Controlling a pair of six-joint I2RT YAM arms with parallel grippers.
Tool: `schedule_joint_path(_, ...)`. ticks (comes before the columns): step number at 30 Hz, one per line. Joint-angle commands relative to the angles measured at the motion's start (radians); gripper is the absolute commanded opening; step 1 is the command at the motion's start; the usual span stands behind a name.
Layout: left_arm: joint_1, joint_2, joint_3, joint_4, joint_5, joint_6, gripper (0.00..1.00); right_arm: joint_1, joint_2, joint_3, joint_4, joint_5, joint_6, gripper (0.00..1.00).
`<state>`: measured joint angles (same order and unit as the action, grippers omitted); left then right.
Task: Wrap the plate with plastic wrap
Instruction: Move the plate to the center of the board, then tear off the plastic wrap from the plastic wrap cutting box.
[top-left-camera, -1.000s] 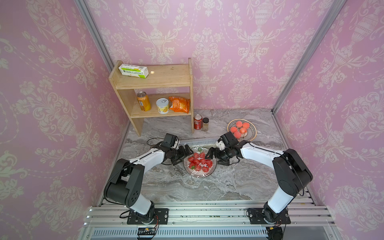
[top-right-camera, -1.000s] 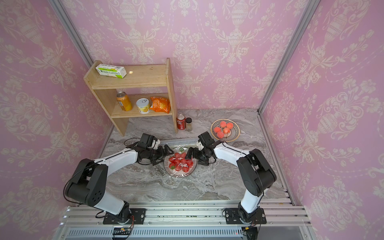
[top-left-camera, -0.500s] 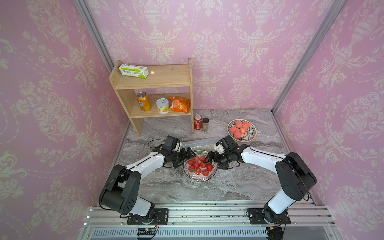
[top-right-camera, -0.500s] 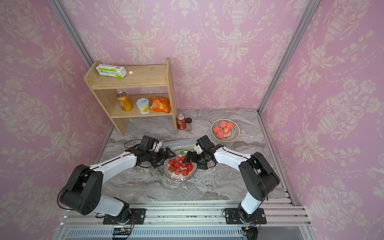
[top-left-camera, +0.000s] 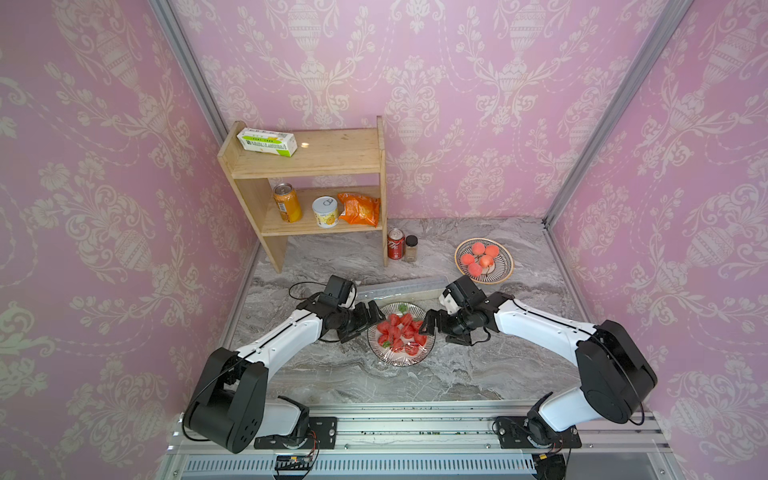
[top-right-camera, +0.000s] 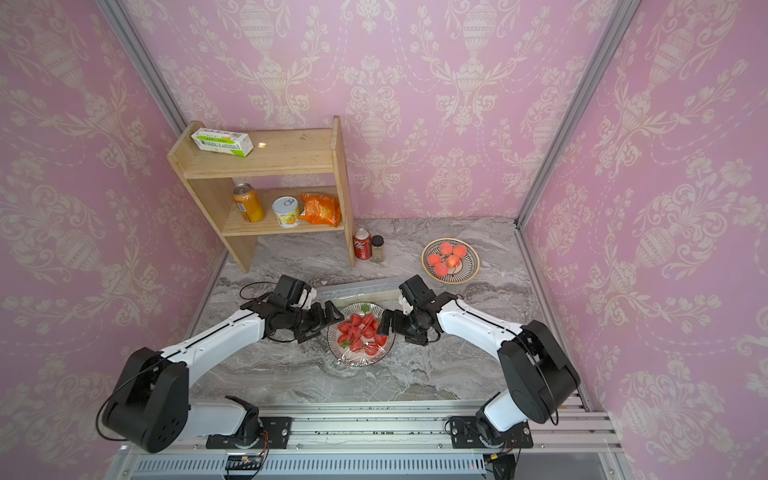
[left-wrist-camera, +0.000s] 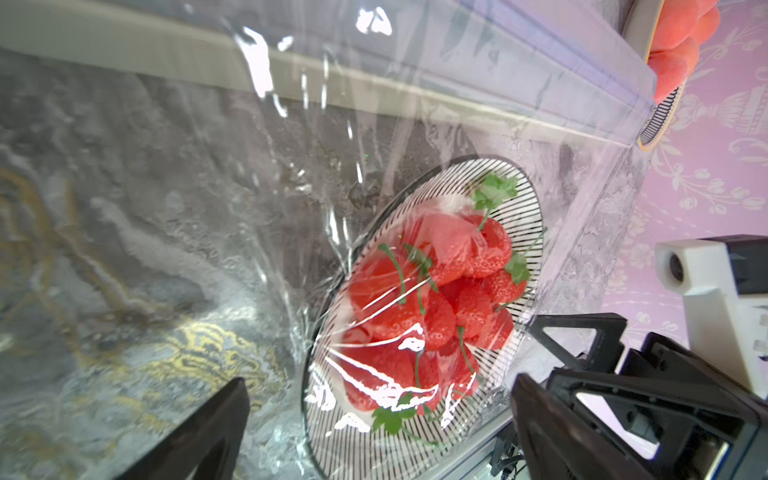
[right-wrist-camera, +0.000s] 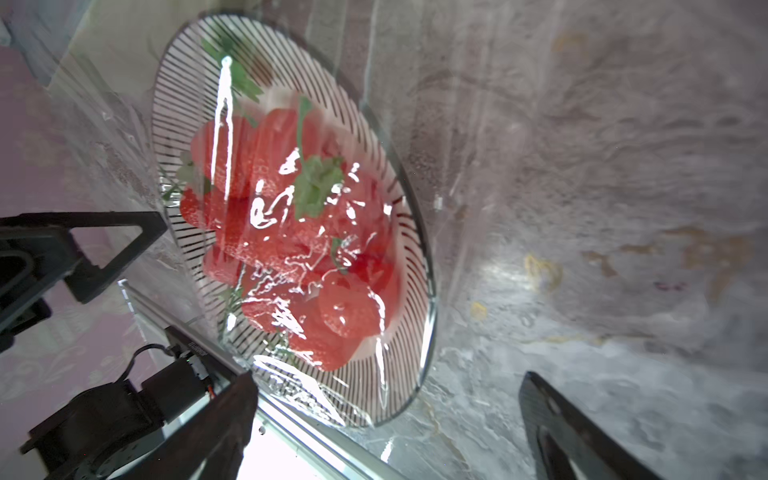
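At the plate's edges, left gripper and right gripper gape.

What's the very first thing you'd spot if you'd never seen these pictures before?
The red strawberries jump out first, piled on a striped plate in the middle of the grey marble table, shiny under plastic wrap. The left gripper and the right gripper, both black, stand open on either side of that plate. All around are bright pink patterned walls.
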<state>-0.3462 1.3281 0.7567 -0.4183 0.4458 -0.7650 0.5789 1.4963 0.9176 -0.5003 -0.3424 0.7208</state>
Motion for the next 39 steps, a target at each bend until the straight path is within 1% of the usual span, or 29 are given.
schedule_joint_path(1,0.086,-0.09,0.051,-0.149,-0.078,0.118,0.99,0.006,-0.085,0.092,-0.164,0.172,-0.112,0.97)
schedule_joint_path(2,0.127,-0.113,0.058,-0.164,-0.078,0.146,0.99,0.009,-0.094,0.121,-0.163,0.182,-0.116,0.94)
schedule_joint_path(3,0.164,-0.125,0.066,-0.179,-0.079,0.169,0.99,0.014,-0.091,0.15,-0.162,0.188,-0.153,0.92)
schedule_joint_path(5,0.249,-0.123,0.087,-0.197,-0.063,0.219,0.95,0.046,-0.047,0.24,-0.16,0.207,-0.187,0.86)
schedule_joint_path(8,0.338,-0.079,0.104,-0.134,-0.008,0.239,0.86,0.117,0.073,0.409,-0.135,0.256,-0.228,0.77)
schedule_joint_path(9,0.355,-0.06,0.107,-0.103,0.012,0.233,0.83,0.14,0.116,0.458,-0.121,0.267,-0.24,0.73)
schedule_joint_path(10,0.374,-0.032,0.108,-0.064,0.04,0.227,0.79,0.165,0.166,0.512,-0.108,0.28,-0.252,0.7)
schedule_joint_path(12,0.398,0.024,0.117,-0.008,0.078,0.214,0.71,0.207,0.265,0.629,-0.087,0.309,-0.275,0.67)
schedule_joint_path(13,0.405,0.054,0.123,0.019,0.088,0.21,0.66,0.228,0.316,0.687,-0.079,0.326,-0.289,0.65)
schedule_joint_path(15,0.413,0.103,0.127,0.066,0.102,0.199,0.6,0.257,0.403,0.788,-0.075,0.364,-0.31,0.58)
schedule_joint_path(17,0.419,0.156,0.127,0.107,0.112,0.186,0.53,0.279,0.487,0.879,-0.062,0.4,-0.33,0.57)
schedule_joint_path(19,0.421,0.191,0.123,0.141,0.12,0.176,0.5,0.287,0.557,0.951,-0.056,0.399,-0.338,0.57)
schedule_joint_path(22,0.421,0.219,0.112,0.191,0.14,0.16,0.49,0.294,0.65,1.046,-0.045,0.378,-0.348,0.57)
schedule_joint_path(25,0.423,0.233,0.115,0.202,0.14,0.161,0.49,0.302,0.727,1.133,-0.048,0.385,-0.369,0.57)
schedule_joint_path(28,0.426,0.248,0.113,0.208,0.133,0.161,0.47,0.306,0.792,1.205,-0.067,0.383,-0.376,0.53)
schedule_joint_path(29,0.426,0.252,0.113,0.207,0.126,0.162,0.45,0.308,0.81,1.224,-0.074,0.384,-0.378,0.52)
schedule_joint_path(33,0.426,0.255,0.112,0.193,0.096,0.178,0.42,0.311,0.864,1.274,-0.086,0.393,-0.391,0.52)
schedule_joint_path(39,0.427,0.282,0.103,0.201,0.114,0.178,0.4,0.32,0.949,1.378,-0.14,0.4,-0.416,0.52)
